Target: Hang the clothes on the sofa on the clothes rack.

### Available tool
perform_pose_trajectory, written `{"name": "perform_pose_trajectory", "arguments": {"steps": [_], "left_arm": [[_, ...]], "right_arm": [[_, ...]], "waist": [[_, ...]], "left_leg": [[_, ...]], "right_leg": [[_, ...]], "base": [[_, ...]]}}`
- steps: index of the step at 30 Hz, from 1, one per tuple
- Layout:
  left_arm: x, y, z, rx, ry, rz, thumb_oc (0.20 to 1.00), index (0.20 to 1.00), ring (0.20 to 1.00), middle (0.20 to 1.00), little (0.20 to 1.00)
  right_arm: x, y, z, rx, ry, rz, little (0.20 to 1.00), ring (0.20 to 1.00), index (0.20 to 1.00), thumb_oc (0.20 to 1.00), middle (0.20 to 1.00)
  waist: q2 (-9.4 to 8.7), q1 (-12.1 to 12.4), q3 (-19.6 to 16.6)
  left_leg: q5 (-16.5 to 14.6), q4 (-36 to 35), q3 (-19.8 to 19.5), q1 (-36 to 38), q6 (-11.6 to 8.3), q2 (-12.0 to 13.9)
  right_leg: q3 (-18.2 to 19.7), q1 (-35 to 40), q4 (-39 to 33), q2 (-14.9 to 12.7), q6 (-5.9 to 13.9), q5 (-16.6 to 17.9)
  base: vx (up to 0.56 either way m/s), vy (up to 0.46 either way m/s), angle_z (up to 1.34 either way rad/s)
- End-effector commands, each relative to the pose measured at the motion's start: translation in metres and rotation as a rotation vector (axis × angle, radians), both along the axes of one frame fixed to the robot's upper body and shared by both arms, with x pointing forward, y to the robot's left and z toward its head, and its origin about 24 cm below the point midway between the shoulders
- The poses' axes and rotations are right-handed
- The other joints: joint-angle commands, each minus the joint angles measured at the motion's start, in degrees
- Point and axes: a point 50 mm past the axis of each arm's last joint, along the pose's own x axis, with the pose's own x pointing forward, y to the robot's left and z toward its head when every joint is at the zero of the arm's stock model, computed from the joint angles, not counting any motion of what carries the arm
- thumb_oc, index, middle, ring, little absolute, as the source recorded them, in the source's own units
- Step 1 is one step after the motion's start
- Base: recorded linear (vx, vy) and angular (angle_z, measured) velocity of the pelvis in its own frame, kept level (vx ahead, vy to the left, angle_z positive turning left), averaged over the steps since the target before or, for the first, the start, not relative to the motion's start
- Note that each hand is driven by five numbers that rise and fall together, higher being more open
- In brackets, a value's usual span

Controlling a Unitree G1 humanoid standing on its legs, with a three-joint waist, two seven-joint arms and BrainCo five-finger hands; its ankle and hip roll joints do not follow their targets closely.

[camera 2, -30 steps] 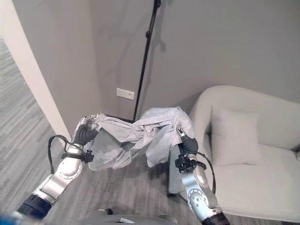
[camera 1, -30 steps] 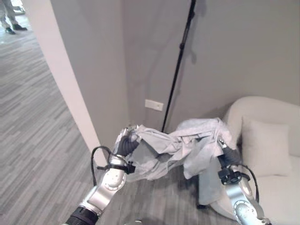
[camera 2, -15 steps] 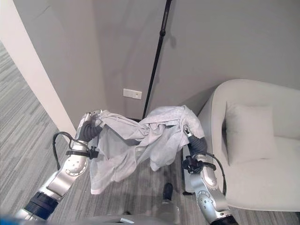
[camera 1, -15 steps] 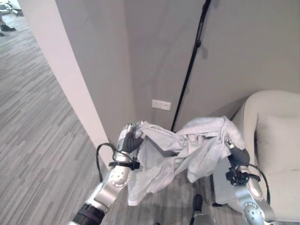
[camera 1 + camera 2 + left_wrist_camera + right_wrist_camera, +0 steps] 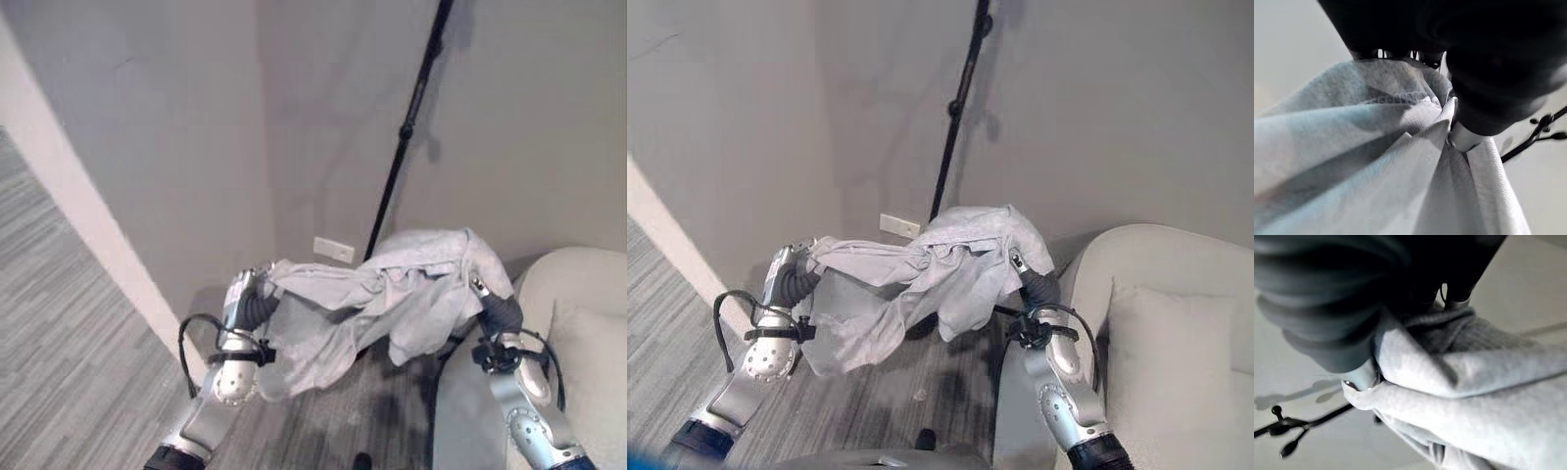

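Observation:
A light grey garment (image 5: 392, 294) hangs stretched between my two hands, raised in front of the wall. My left hand (image 5: 250, 299) is shut on its left end, and the left wrist view shows the cloth (image 5: 1376, 147) bunched in my curled fingers. On the other end my right hand (image 5: 495, 311) is shut too, with the fabric (image 5: 1459, 377) gathered under its fingers. The black pole of the clothes rack (image 5: 407, 127) rises just behind the garment; its hooks (image 5: 1283, 431) show in the right wrist view.
A white sofa (image 5: 1205, 323) with a cushion (image 5: 1171, 343) stands at the right. A wall socket (image 5: 333, 251) sits low on the grey wall. A white wall edge (image 5: 88, 235) runs at the left beside grey striped floor (image 5: 59, 372).
The camera has tilted up and turned toward the wall. Both hands have lifted the garment higher and closer to the rack pole; the hanging flap has risen off its lower droop.

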Motion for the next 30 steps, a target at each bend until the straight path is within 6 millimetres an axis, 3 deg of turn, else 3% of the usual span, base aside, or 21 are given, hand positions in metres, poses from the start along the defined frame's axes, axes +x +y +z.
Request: {"name": "perform_pose_trajectory", "arguments": {"steps": [1, 2, 3, 4, 6, 7, 8, 9, 11, 14, 16, 17, 25, 26, 30], "left_arm": [[0.001, 0.018, 0.023, -0.012, -0.123, 0.064, 0.2, 0.2, 0.2, 0.2, 0.2], [0.0, 0.02, 0.024, -0.008, -0.127, 0.078, 0.2, 0.2, 0.2, 0.2, 0.2], [-0.002, 0.025, 0.024, -0.007, -0.136, 0.109, 0.2, 0.2, 0.2, 0.2, 0.2], [-0.002, 0.025, 0.024, -0.007, -0.136, 0.109, 0.2, 0.2, 0.2, 0.2, 0.2], [0.0, 0.027, 0.025, 0.0, -0.16, 0.134, 0.2, 0.2, 0.2, 0.2, 0.2], [0.0, 0.026, 0.025, 0.0, -0.16, 0.134, 0.2, 0.2, 0.2, 0.2, 0.2], [0.0, 0.028, 0.025, 0.012, -0.169, 0.146, 0.2, 0.2, 0.2, 0.2, 0.2], [-0.001, 0.03, 0.027, 0.022, -0.172, 0.141, 0.2, 0.2, 0.2, 0.2, 0.2], [0.0, 0.038, 0.031, 0.063, -0.206, 0.177, 0.2, 0.2, 0.2, 0.2, 0.2], [-0.004, 0.061, 0.064, 0.189, -0.386, 0.284, 0.2, 0.2, 0.2, 0.2, 0.2], [-0.004, 0.061, 0.064, 0.189, -0.387, 0.284, 0.2, 0.2, 0.2, 0.2, 0.2], [-0.005, 0.067, 0.073, 0.219, -0.439, 0.321, 0.2, 0.2, 0.2, 0.2, 0.2], [-0.001, 0.08, 0.115, 0.336, -0.632, 0.402, 0.2, 0.2, 0.2, 0.2, 0.2], [0.003, 0.082, 0.128, 0.376, -0.673, 0.412, 0.2, 0.2, 0.2, 0.2, 0.2], [0.017, 0.09, 0.145, 0.399, -0.694, 0.445, 0.2, 0.2, 0.2, 0.2, 0.2]], "right_arm": [[0.003, -0.028, 0.025, -0.046, -0.153, -0.113, 0.2, 0.2, 0.2, 0.2, 0.2], [0.003, -0.03, 0.024, -0.052, -0.149, -0.126, 0.2, 0.2, 0.2, 0.2, 0.2], [0.003, -0.033, 0.023, -0.059, -0.143, -0.152, 0.2, 0.2, 0.2, 0.2, 0.2], [0.003, -0.033, 0.023, -0.059, -0.143, -0.152, 0.2, 0.2, 0.2, 0.2, 0.2], [0.005, -0.035, 0.028, -0.064, -0.166, -0.165, 0.2, 0.2, 0.2, 0.2, 0.2], [0.005, -0.035, 0.028, -0.064, -0.166, -0.165, 0.2, 0.2, 0.2, 0.2, 0.2], [0.005, -0.037, 0.031, -0.075, -0.182, -0.176, 0.2, 0.2, 0.2, 0.2, 0.2], [0.005, -0.04, 0.034, -0.121, -0.19, -0.201, 0.2, 0.2, 0.2, 0.2, 0.2], [0.001, -0.042, 0.033, -0.175, -0.188, -0.218, 0.2, 0.2, 0.2, 0.2, 0.2], [-0.01, -0.068, 0.055, -0.358, -0.265, -0.351, 0.2, 0.2, 0.2, 0.2, 0.2], [-0.01, -0.068, 0.055, -0.358, -0.266, -0.352, 0.2, 0.2, 0.2, 0.2, 0.2], [-0.01, -0.076, 0.067, -0.409, -0.315, -0.393, 0.2, 0.2, 0.2, 0.2, 0.2], [-0.005, -0.087, 0.109, -0.515, -0.486, -0.498, 0.2, 0.2, 0.2, 0.2, 0.2], [0.0, -0.089, 0.123, -0.565, -0.524, -0.512, 0.2, 0.2, 0.2, 0.2, 0.2], [0.02, -0.092, 0.149, -0.603, -0.584, -0.525, 0.2, 0.2, 0.2, 0.2, 0.2]], "waist": [[-0.88, 1.1, -0.5], [-1.36, 1.3, -0.1], [-1.41, 1.7, 0.9], [-1.39, 1.7, 1.0], [-1.97, 2.7, 1.9], [-2.02, 2.5, 1.9], [-2.07, 2.8, 2.0], [-1.22, 3.2, 1.9], [-0.89, 2.5, 1.1], [0.4, 0.8, -1.9], [0.37, 0.8, -2.0], [0.82, 0.6, -2.6], [1.47, 0.6, -4.5], [1.69, 0.7, -5.1], [1.89, 1.0, -5.7]], "left_leg": [[17.2, 2.9, -0.2, -2.3, -1.23, 7.5], [17.8, 5.7, 0.3, -3.6, -0.62, 7.7], [14.7, 8.1, 2.3, -5.1, 0.19, 7.8], [14.5, 8.3, 2.4, -5.1, 0.25, 7.8], [7.8, 6.4, 1.4, -9.4, 1.34, 2.7], [7.7, 6.6, 1.3, -9.6, 1.49, 2.5], [5.3, 2.2, 1.4, -11.8, 1.54, 0.2], [8.0, -8.3, 2.1, -10.4, 0.49, -0.8], [9.6, -14.0, 2.4, -7.9, 0.34, -2.2], [11.1, -21.0, 4.6, -3.1, 0.25, -3.7], [11.4, -21.1, 4.6, -3.3, 0.32, -3.8], [10.9, -21.6, 5.0, -2.0, 0.31, -3.7], [10.7, -22.2, 5.9, -0.5, 0.07, -3.2], [10.2, -22.1, 6.0, -0.1, -0.23, -2.8], [10.8, -22.3, 6.0, 0.0, -0.6, -2.3]], "right_leg": [[-0.5, 0.7, 1.6, -4.8, 3.75, -5.8], [-0.5, 1.5, 1.2, -4.7, 3.24, -6.1], [-0.6, 2.9, 0.8, -4.4, 2.89, -7.0], [-0.6, 3.0, 0.9, -4.4, 2.93, -7.1], [-0.1, 3.5, 0.4, -5.7, 3.44, -7.1], [-0.2, 3.4, 0.5, -5.9, 3.56, -7.2], [-0.3, 3.5, 0.3, -6.4, 4.31, -7.5], [-0.7, 3.3, 1.6, -6.4, 4.8, -7.8], [-1.0, 2.6, 3.1, -7.0, 5.7, -7.4], [-0.6, 3.4, 2.2, -8.9, 7.77, -6.3], [-0.6, 3.3, 2.0, -9.0, 7.73, -6.0], [0.0, 4.0, 1.3, -8.9, 7.95, -6.3], [0.9, 5.4, -1.4, -8.4, 8.19, -5.9], [1.1, 6.0, -2.0, -8.0, 8.24, -6.3], [1.3, 6.5, -3.5, -7.3, 7.97, -5.9]], "base": [[0.1, -0.173, 0.11], [0.06, -0.085, 0.01], [0.06, -0.079, 0.02], [0.03, -0.009, 0.08], [-0.01, 0.049, 0.14], [0.0, 0.083, -0.01], [0.02, 0.147, -0.05], [0.04, 0.185, 0.14], [0.05, 0.165, 0.21], [0.08, 0.135, 0.09], [0.04, 0.048, -0.22], [0.05, 0.029, -0.25], [0.02, 0.001, -0.05], [0.03, -0.026, 0.0], [0.01, -0.014, -0.01]]}}
